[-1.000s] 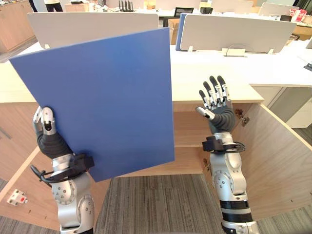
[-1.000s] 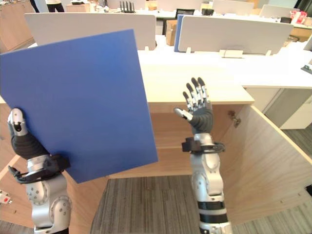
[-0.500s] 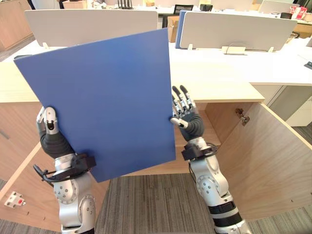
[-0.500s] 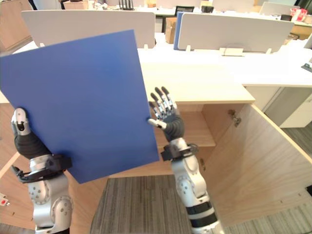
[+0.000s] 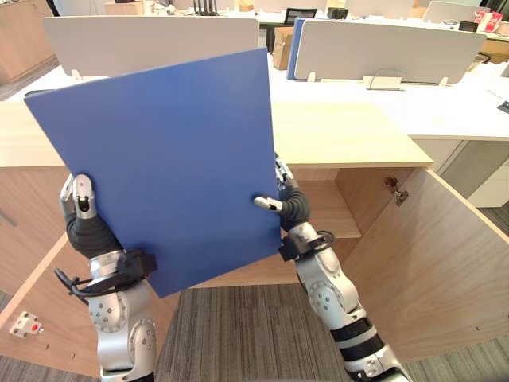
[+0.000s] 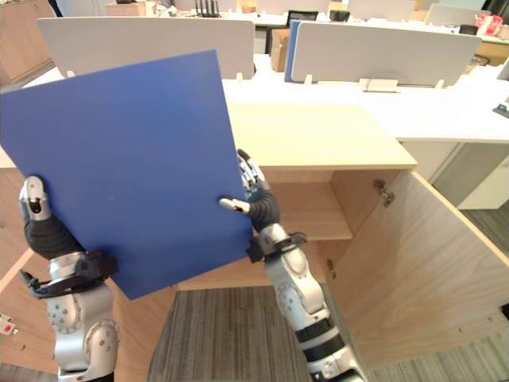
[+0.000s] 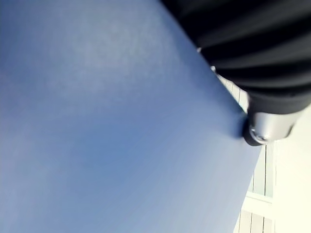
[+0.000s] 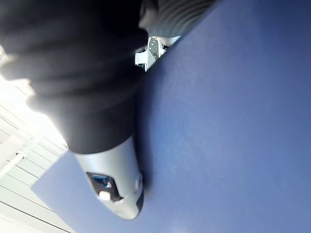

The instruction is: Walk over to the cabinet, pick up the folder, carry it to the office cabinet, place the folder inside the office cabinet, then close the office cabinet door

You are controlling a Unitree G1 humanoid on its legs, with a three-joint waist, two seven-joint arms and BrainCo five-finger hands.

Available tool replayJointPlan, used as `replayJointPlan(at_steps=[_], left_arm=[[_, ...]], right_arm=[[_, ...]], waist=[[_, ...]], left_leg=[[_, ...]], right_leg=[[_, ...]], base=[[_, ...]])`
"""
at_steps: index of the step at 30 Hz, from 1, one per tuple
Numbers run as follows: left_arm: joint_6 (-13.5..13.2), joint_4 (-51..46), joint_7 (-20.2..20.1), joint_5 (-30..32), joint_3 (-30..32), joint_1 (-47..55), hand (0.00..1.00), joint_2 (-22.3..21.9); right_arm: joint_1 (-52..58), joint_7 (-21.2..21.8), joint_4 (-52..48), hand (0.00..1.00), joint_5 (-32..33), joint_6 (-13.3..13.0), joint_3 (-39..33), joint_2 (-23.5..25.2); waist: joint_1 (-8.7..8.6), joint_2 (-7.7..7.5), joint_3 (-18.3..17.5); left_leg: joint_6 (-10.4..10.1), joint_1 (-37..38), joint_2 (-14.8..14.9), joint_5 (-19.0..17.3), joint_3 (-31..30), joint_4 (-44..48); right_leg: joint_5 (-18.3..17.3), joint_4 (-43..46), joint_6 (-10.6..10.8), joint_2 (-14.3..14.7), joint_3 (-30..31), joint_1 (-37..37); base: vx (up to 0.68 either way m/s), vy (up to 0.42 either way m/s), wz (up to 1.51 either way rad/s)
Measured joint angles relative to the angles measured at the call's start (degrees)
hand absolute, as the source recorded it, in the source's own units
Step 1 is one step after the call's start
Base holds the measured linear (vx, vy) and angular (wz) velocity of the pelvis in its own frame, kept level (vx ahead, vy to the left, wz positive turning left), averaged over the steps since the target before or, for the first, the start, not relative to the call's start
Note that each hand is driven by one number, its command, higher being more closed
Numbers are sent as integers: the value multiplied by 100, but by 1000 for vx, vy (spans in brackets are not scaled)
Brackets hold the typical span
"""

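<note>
The folder point(image 5: 167, 159) is plain matte blue. The office cabinet point(image 5: 342, 135) shows pale wood grain. The carpet point(image 5: 238, 334) at 6 o'clock is grey-striped.

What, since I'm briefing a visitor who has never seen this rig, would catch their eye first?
A large blue folder, held upright, dominates the middle and left of the head views. The left hand grips its lower left edge and the open right hand is around its right edge, thumb on the front. Behind it stands the wooden office cabinet, its door swung open at the right.
</note>
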Motion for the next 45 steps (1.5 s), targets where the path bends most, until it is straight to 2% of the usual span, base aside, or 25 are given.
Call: replayJointPlan(at_steps=[1,9,12,20,21,29,31,33,36,37,38,41,43,45], left_arm=[[-2,0,6,-1,0,0,100,0],[-73,-8,32,-96,29,0,100,143],[-182,-14,31,-195,37,0,100,288],[-320,-18,-75,-558,36,0,100,508],[-336,-17,-92,-578,36,0,0,509],[-319,18,-253,-926,-77,94,0,656],[-315,102,-453,-930,-236,301,0,748],[-231,216,-829,-947,-528,628,0,881],[155,865,-1915,-1258,-1056,1249,0,1113],[205,954,-2009,-1311,-1089,1278,0,1130],[381,1367,-2322,-1451,-1217,1406,0,1188],[778,2614,-2781,-1400,-1260,1570,0,1292],[891,3121,-2919,-1210,-1264,1571,0,1382],[912,3664,-2962,-536,-1222,1560,0,1380]], right_arm=[[-82,3,27,100,-65,15,45,-89],[-568,286,213,100,-160,131,322,-583],[-877,439,336,100,227,186,516,-865],[-1424,473,433,100,929,187,1006,-1458],[-1479,488,433,100,997,187,1066,-1535],[-1539,647,434,100,1326,203,1323,-1952],[-1493,704,419,100,1354,303,1298,-2100],[-1180,834,297,100,1182,441,1022,-2241],[40,1181,-441,100,303,555,64,-2512],[104,1204,-474,100,245,558,2,-2527],[341,1309,-566,100,82,565,-308,-2589],[647,1426,-775,100,-374,489,-1406,-2587],[648,1375,-774,100,-647,396,-1780,-2583],[647,1247,-774,100,-1104,301,-2099,-2569]], waist=[[0,-1,-1],[21,-3,-21],[26,0,-46],[52,30,-110],[54,34,-114],[39,50,-256],[29,54,-259],[43,51,-261],[42,59,-255],[36,60,-254],[4,63,-252],[-83,73,-247],[-101,73,-246],[-108,76,-245]], left_leg=[[0,1,0,1,0,0],[-4,0,5,12,-1,0],[-7,-1,8,14,-1,0],[-19,-9,26,21,-1,0],[-21,-10,29,23,-1,0],[-32,-43,63,26,6,0],[-34,-42,65,27,6,0],[-34,-42,66,27,5,0],[-33,-66,65,24,4,-1],[-33,-67,65,24,5,-1],[-33,-74,66,23,6,-2],[-33,-128,72,22,61,-3],[-34,-128,81,21,66,-2],[-39,-135,84,17,65,-2]], right_leg=[[0,2,0,0,0,0],[1,8,-1,3,1,-3],[2,8,-3,6,2,-4],[5,7,-8,23,3,-9],[6,7,-9,27,3,-11],[8,1,-12,53,9,-41],[9,5,-13,53,11,-42],[8,7,-13,51,10,-40],[7,3,-12,41,9,-60],[7,3,-11,41,10,-61],[6,4,-10,43,13,-67],[4,10,-10,64,73,-162],[4,8,-10,77,79,-165],[5,-10,-10,83,77,-166]], base=[[0,0,0],[0,0,0],[0,0,0],[0,0,0],[0,0,0],[0,0,0],[0,0,0],[0,0,0],[0,0,0],[0,0,0],[0,0,0],[-10,1,-9],[-11,0,-4],[0,0,0]])
